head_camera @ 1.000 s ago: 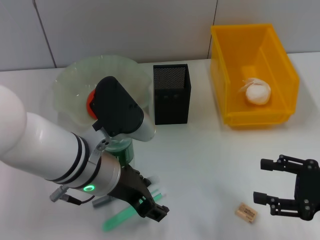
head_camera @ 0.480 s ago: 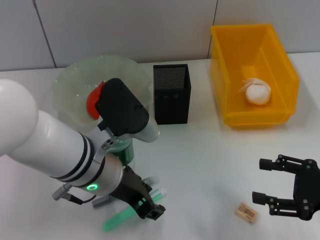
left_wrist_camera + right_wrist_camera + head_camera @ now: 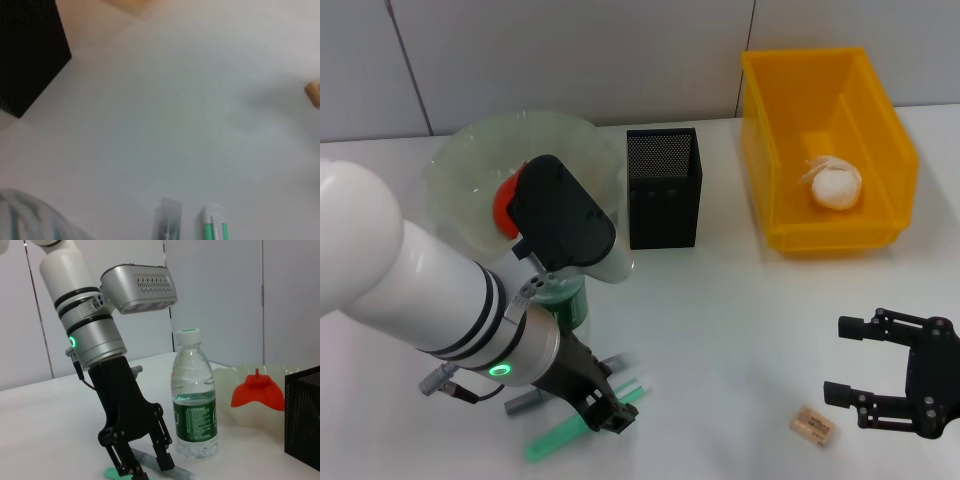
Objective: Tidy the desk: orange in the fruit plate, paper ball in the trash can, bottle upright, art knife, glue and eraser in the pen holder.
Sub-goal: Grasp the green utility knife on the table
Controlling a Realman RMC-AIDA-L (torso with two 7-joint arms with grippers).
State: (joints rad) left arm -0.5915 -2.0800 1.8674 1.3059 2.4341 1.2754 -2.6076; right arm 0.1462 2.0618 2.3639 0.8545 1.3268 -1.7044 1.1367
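Black and spread apart, the left pincer has dropped slightly nearer and leftward than a moment ago, its tips now low over the green art knife and grey glue stick on the white bench. One upright bottle stands just behind it. Farther off: one orange in one fruit plate, one mesh pen holder, one paper ball in one yellow bin. Near right, the open right pincer hovers unmoved, one eraser just left of it.
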